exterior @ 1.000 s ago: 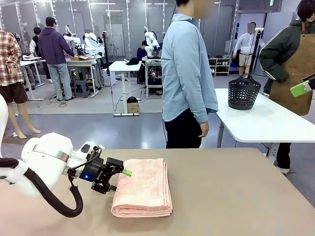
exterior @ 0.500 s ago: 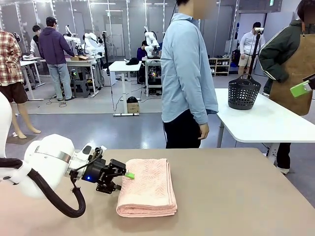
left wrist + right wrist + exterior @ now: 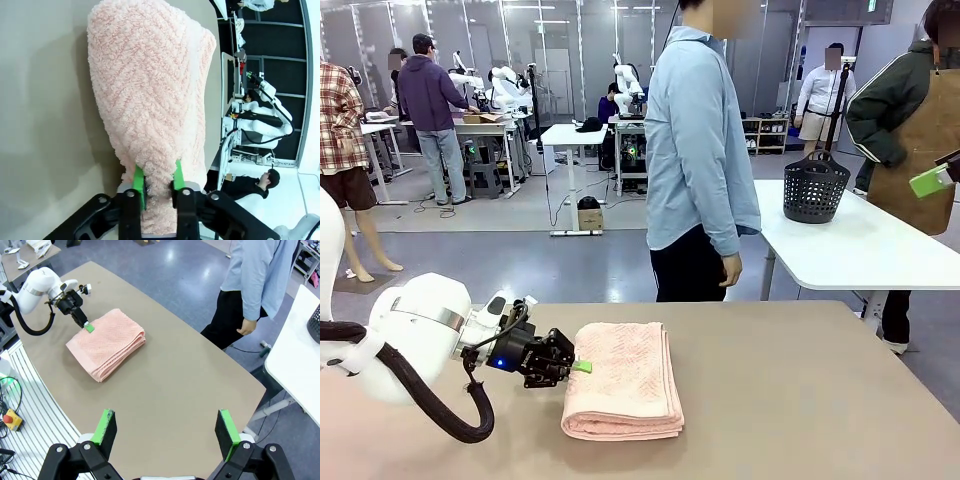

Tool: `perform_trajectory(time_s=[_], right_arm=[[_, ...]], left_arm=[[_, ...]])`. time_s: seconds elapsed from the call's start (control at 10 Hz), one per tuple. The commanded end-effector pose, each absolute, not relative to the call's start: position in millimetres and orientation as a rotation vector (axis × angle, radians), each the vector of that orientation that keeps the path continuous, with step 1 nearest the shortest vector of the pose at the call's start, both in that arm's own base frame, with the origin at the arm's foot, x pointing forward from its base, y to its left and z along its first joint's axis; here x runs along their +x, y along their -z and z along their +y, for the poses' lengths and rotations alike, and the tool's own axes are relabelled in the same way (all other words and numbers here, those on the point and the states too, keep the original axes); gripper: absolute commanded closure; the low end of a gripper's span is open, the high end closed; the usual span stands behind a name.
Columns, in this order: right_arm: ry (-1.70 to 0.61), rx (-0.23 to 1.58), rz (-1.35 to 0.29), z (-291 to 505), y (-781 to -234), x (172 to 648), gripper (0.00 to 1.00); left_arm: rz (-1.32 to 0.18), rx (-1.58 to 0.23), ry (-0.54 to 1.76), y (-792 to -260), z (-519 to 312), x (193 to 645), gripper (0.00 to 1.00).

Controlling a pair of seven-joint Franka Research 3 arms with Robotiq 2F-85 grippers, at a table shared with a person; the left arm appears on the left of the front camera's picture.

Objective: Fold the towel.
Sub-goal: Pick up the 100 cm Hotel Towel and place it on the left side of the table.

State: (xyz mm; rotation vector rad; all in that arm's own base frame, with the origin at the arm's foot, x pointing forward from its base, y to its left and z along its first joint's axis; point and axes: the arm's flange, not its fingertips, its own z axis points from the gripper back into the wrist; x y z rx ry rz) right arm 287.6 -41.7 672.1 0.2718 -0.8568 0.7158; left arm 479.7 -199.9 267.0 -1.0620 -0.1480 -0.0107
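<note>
The salmon-pink towel (image 3: 622, 378) lies folded into a thick stack on the tan table (image 3: 800, 400), left of its middle. My left gripper (image 3: 578, 366) comes in low from the left at the towel's left edge. In the left wrist view its green pads (image 3: 139, 184) stand close together with a bunch of the towel (image 3: 150, 100) pinched between them. The right wrist view looks down from high over the table: the towel (image 3: 107, 342) lies far off with the left gripper (image 3: 89, 327) at its edge, and my right gripper (image 3: 167, 427) is open and holds nothing.
A person in a light blue shirt (image 3: 700, 150) stands at the table's far edge, hands down. A dark basket (image 3: 816, 187) sits on a white table (image 3: 860, 250) behind to the right. Bare tabletop stretches to the right of the towel.
The left gripper has pushed rightward and its jaws have narrowed onto the towel's edge. The folded towel has slid a little to the right with it.
</note>
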Motion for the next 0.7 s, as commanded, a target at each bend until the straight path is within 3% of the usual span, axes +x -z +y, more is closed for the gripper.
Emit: perform_trajectory(time_s=[0.0,0.6], right_arm=[[-0.695,0.266,-0.853,-39.9,-672.5,289.4,0.0],[-0.695,0.266,-0.853,-39.9,-672.5,289.4,0.0]], left_arm=[[-0.178,-1.107,0.017,-261.2,-206.8,482.4,1.0],[-0.195,-1.113,0.027,-265.8,-205.5,482.3,1.0]])
